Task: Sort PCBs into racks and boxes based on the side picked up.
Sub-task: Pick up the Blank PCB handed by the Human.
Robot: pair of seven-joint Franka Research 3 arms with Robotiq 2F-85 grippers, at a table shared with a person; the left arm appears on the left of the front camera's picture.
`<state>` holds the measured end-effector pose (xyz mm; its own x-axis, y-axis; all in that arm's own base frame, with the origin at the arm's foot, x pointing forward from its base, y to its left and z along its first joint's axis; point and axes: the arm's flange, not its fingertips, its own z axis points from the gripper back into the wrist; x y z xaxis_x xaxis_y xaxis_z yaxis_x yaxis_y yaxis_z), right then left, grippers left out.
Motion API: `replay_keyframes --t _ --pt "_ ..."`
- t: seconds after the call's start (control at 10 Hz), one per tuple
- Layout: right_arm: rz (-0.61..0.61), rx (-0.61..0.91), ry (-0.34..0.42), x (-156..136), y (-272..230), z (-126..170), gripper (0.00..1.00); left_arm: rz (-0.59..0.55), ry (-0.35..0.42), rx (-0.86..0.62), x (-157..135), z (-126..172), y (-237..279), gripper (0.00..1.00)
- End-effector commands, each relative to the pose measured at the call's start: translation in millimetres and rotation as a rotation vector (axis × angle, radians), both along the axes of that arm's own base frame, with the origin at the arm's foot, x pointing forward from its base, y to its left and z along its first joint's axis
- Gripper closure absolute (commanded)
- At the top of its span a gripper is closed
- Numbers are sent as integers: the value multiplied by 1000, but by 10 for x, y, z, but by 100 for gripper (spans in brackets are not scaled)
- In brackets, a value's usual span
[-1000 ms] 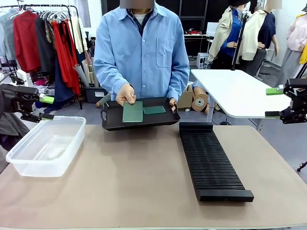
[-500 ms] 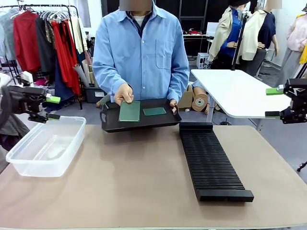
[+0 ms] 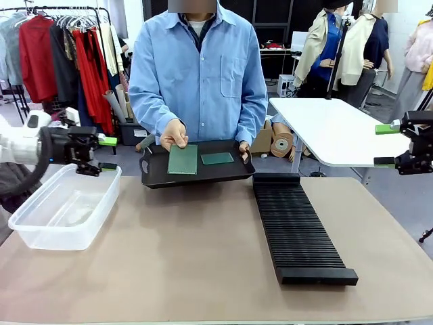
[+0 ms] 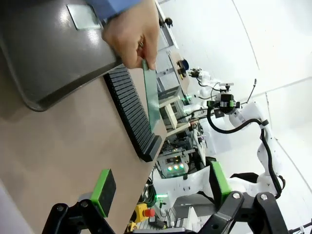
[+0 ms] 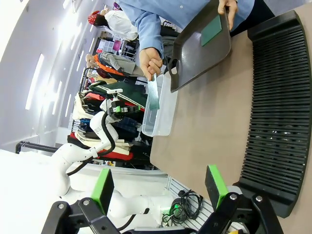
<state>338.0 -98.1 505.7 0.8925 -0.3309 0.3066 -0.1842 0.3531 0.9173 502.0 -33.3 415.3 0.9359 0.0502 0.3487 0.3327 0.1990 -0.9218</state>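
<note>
Left tool (image 3: 108, 154): jaws released and spread wide, nothing between the green pads. It hangs above the far rim of the clear plastic tub (image 3: 64, 210) and faces toward the person's black tray (image 3: 196, 175).

Right tool (image 3: 385, 145): likewise released and empty. It is raised beyond the right edge of the surface (image 3: 189, 264), well apart from every task item.

First PCB (image 3: 183, 158): gripped by one edge in the person's hand (image 3: 176, 133), over the end of the tray nearer my left tool. I cannot tell whether it touches the tray.

Second PCB (image 3: 217, 157): lying flat on the tray floor, just beside the first.

The person's other hand (image 3: 243, 147) holds the tray's opposite end, at the far edge of the surface.

Slotted black rack (image 3: 298, 230): lies lengthwise on the surface, right of centre, with no board in its slots. The tub holds no board either.
</note>
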Motion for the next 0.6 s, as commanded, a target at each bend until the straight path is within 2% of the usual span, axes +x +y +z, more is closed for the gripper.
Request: replay_keyframes --t 0.0,0.2,0.5 --pt "4 6 -17 9 -7 30 0 -39 18 -31 71 -42 -255 0" --pt "4 6 -17 9 -7 30 0 -57 18 -49 56 -112 -498 0" --pt "4 6 -17 9 -7 30 0 -8 -32 -78 160 -173 -729 0"
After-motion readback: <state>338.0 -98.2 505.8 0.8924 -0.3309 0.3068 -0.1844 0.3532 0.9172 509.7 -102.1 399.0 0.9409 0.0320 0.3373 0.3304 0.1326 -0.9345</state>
